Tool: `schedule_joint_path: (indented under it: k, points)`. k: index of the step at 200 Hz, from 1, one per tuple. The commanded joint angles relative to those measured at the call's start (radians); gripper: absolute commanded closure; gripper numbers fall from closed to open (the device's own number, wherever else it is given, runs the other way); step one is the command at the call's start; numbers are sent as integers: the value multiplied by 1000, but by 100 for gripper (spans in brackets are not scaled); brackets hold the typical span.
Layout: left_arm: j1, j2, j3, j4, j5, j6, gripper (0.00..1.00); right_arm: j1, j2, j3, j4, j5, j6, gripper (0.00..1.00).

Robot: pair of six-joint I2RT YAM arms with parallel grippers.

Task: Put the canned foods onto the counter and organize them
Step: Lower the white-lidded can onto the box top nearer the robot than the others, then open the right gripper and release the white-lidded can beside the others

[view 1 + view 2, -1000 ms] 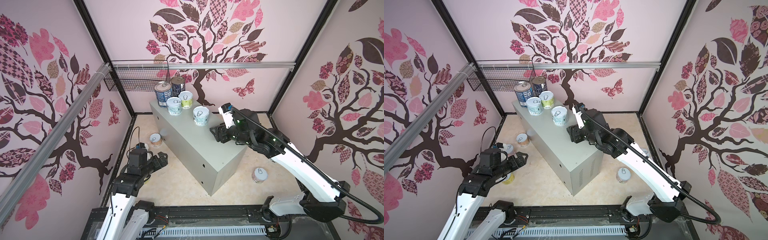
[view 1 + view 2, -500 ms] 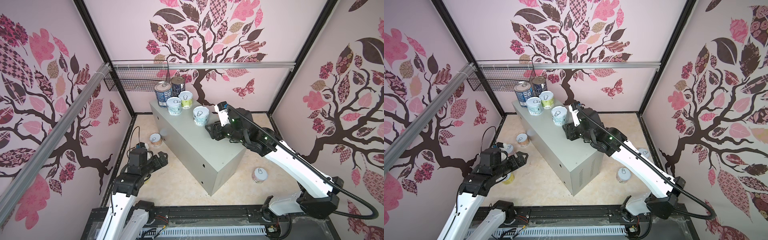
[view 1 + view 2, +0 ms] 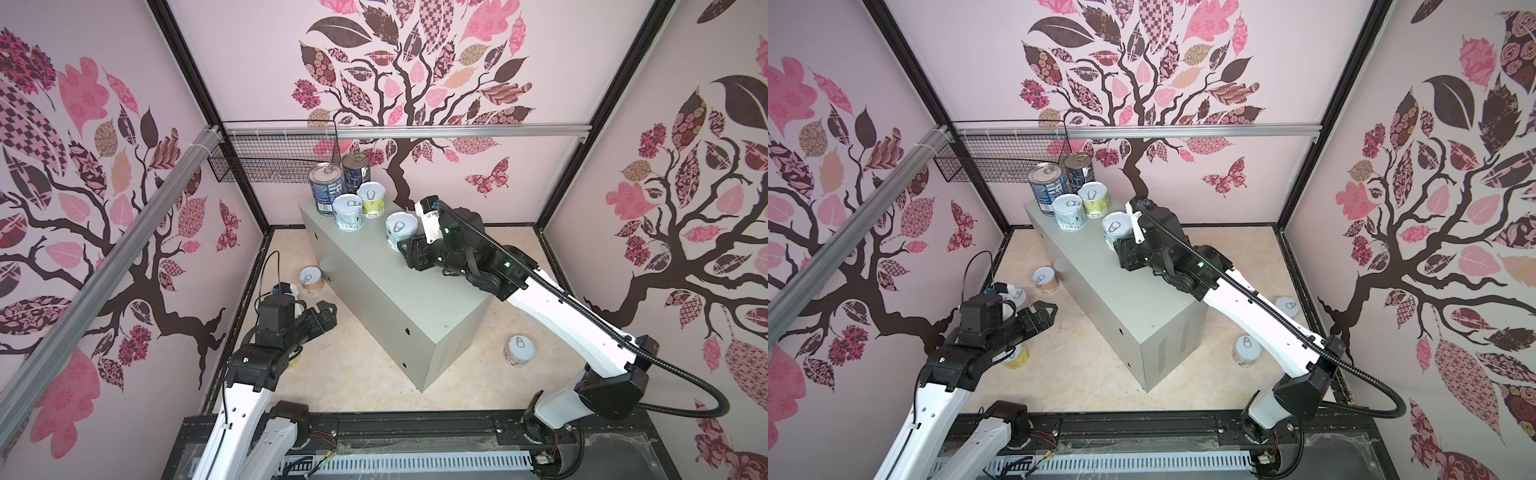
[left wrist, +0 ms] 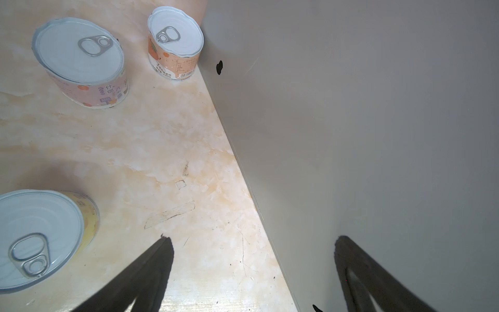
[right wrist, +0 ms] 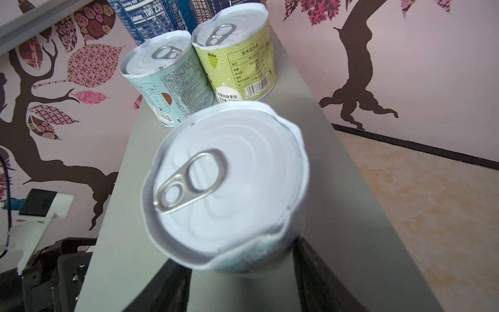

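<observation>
Op: Right side?
Eng: Your right gripper (image 3: 406,251) is over the counter (image 3: 395,299). Its fingers (image 5: 310,270) sit at the near side of the pale teal can (image 3: 401,230), close to its wall. The can stands upright on the counter top. Can't tell if you're actually squeezing it.
Op: Left?
Eng: Your left gripper (image 4: 253,270) is spread wide with nothing in it, hanging over the floor (image 4: 162,162) beside the counter's long side.
Op: Other cans?
Eng: At the counter's far end are two dark-blue cans (image 3: 326,189), with the teal can (image 3: 348,212) and green can (image 3: 371,199) side by side in front of them. On the floor, the orange can (image 4: 175,46) is right beside the counter's side, and the pink can (image 4: 81,62) and yellow can (image 4: 40,235) are near your left gripper. Two white-lidded cans (image 3: 1248,350) are by your right arm.
</observation>
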Motion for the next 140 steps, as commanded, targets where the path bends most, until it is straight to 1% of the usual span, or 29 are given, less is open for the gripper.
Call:
schedule_joint_path:
  k: [1,88,140]
  points:
    - [4,-2,-20,20,13,18,3,5,39,55,13,26,9,38]
    - [3,6,-31,25,23,27,3,2,144,159,-2,75,0,37]
    - [4,12,-32,25,27,29,3,-8,200,219,-12,74,-3,37]
